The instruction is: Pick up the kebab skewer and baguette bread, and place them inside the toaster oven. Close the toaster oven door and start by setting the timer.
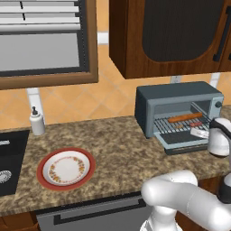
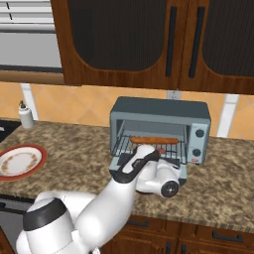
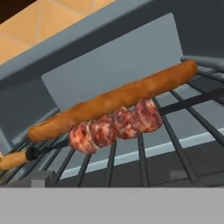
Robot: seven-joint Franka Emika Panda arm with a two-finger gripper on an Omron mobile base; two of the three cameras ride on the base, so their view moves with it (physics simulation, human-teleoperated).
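The toaster oven (image 1: 149,101) (image 2: 158,106) stands on the counter with its door (image 1: 180,142) dropped open. On its wire rack (image 3: 175,144) lies the baguette bread (image 1: 185,118) (image 2: 154,140) (image 3: 113,101), at the back. The kebab skewer (image 1: 196,123) (image 2: 161,150) (image 3: 116,127) rests just in front of it, touching it. My gripper (image 1: 200,132) (image 2: 158,155) (image 3: 109,177) hovers over the open door right at the oven mouth. Its fingertips (image 3: 41,177) stand wide apart, below the skewer, with nothing between them.
A red-rimmed plate (image 1: 45,169) (image 2: 39,154) sits on the counter left of the oven. A soap bottle (image 1: 37,122) (image 2: 26,116) stands by the sink (image 1: 9,158). The oven's knobs (image 2: 200,133) are on its right side. Dark cabinets (image 2: 149,39) hang overhead.
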